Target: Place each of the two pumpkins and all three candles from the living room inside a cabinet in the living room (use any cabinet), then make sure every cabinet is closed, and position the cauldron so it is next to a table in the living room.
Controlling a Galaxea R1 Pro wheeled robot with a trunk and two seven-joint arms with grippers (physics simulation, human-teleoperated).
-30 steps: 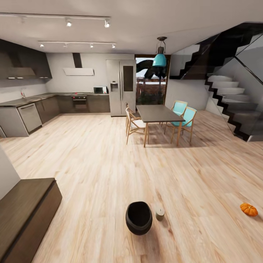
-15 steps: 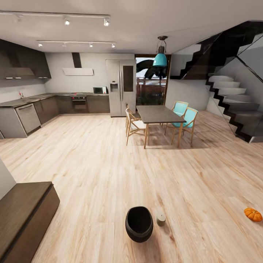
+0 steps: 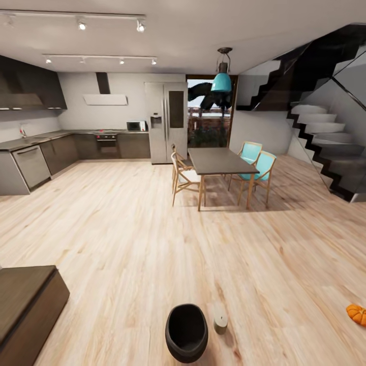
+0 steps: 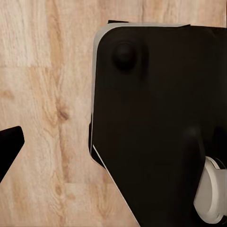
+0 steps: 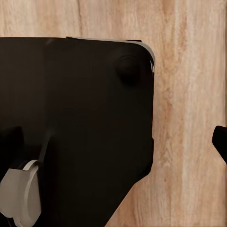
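Head view: I face an open-plan room with a pale wood floor (image 3: 127,239). The black cauldron (image 3: 186,333) stands on the floor near me, slightly left of centre, mouth up. One candle (image 3: 220,321), a short pale cylinder, stands just beside it on its right. One pumpkin (image 3: 358,314) lies on the floor at the near right, cut by the picture edge and well apart from the cauldron. The dark-brown cabinet (image 3: 25,305) sits at the near left; the visible fronts appear closed. In the middle distance stands the dining table (image 3: 218,161) with chairs; the kitchen is far left, the staircase right. Left wrist view: the robot's dark base (image 4: 161,123) with a pale wheel (image 4: 210,196) stands over the floor; a dark tip (image 4: 8,144) at the picture edge may belong to my left end effector, whose opening I cannot tell. Right wrist view: the same base and a wheel (image 5: 19,198) appear; a dark tip (image 5: 221,141) shows at the edge, and the opening of my right end effector cannot be told.
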